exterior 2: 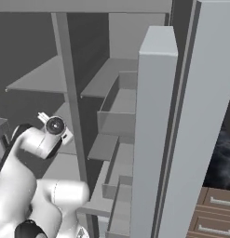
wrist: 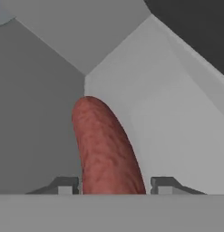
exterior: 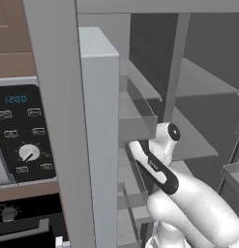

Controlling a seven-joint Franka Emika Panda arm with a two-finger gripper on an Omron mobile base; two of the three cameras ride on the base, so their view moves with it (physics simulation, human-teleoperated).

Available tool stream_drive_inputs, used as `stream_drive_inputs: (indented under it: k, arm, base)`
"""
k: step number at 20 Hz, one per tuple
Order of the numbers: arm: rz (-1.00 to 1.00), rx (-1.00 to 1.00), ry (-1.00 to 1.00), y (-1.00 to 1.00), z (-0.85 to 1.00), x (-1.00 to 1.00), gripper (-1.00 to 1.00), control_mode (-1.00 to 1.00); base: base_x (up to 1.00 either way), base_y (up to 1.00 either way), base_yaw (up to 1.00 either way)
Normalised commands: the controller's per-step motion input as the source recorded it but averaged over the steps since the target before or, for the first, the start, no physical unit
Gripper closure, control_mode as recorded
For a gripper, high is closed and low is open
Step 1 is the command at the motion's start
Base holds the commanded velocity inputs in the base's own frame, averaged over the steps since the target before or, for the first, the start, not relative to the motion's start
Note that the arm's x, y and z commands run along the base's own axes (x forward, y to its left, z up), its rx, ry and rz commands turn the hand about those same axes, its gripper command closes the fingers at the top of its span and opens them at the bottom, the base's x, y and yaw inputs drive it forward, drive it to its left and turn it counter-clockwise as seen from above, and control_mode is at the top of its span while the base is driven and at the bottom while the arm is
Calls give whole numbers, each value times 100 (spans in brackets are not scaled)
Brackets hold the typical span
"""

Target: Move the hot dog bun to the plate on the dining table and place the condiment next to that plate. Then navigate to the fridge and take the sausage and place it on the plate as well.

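Sausage (wrist: 106, 147): betw. the two finger tips, sticking out ahead of gripper (wrist: 114, 186), w/ grey fridge wall (wrist: 36, 113) behind.
Gripper: part closed, tips flank sausage; actual contact can't tell.
Writing: oven display (exterior: 16, 99) reads "1200".

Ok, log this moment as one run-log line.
place: open fridge | gripper: jaws either side of sausage, contact unclear | sausage: inside fridge, near a corner | step: take sausage, in progress

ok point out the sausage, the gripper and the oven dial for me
sausage (wrist: 106, 145), hand view, mid-body.
gripper (wrist: 114, 185), hand view, midway between the fingertips.
oven dial (exterior: 29, 153), left base view, knob face.
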Motion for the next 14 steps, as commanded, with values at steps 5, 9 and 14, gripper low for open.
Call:
stream_drive_inputs:
  k: [5, 9, 14]
  arm:
    - [-5, 0, 16, -52, 100, -45, 100, -100]
    - [-2, -15, 4, -45, 65, -62, 100, -100]
    - [0, -18, 0, -45, 53, -90, 100, -100]
  base:
    - [0, 0, 0]
    - [0, 0, 0]
    - [0, 0, 0]
